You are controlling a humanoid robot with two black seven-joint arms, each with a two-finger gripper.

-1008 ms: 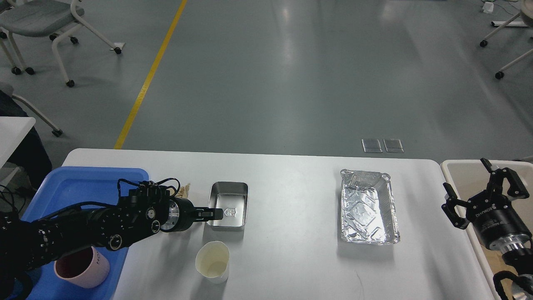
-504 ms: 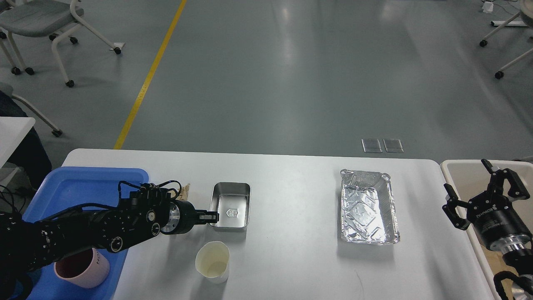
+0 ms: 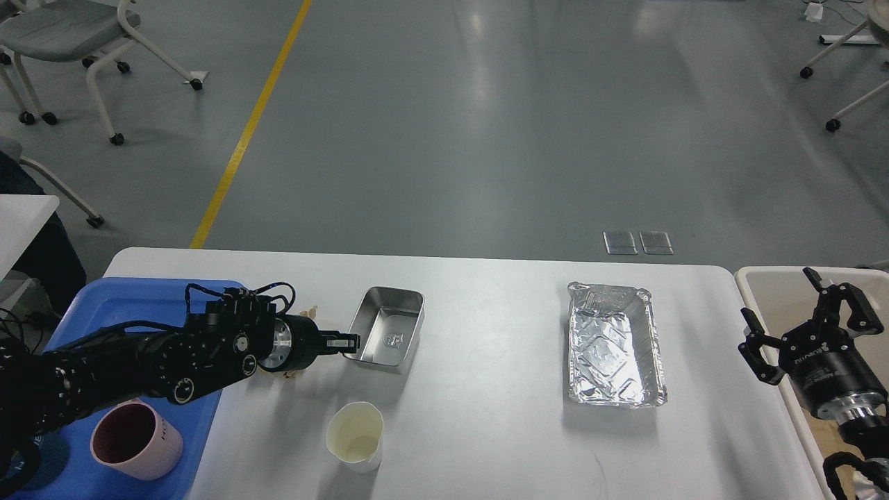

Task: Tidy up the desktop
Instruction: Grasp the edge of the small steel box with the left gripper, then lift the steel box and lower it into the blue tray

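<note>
The white desktop (image 3: 486, 312) fills the lower view. A small steel tin (image 3: 389, 335) sits left of centre, tilted, with its left side raised off the desktop. My left gripper (image 3: 347, 342) is shut on the tin's left rim. A cream paper cup (image 3: 355, 434) stands in front of the tin. A crumpled foil tray (image 3: 615, 354) lies to the right. My right gripper (image 3: 792, 312) is open and empty, held above the beige bin (image 3: 771, 292) at the right edge.
A blue plastic tray (image 3: 139, 298) lies at the table's left end, with a pink cup (image 3: 135, 441) in its near part. A scrap of brown paper (image 3: 307, 311) lies by my left wrist, mostly hidden. Chairs stand on the floor beyond.
My left gripper has pulled back a little to the left and risen, gripping the tin's rim. The tin has tilted up on its left side. The right arm has barely moved.
</note>
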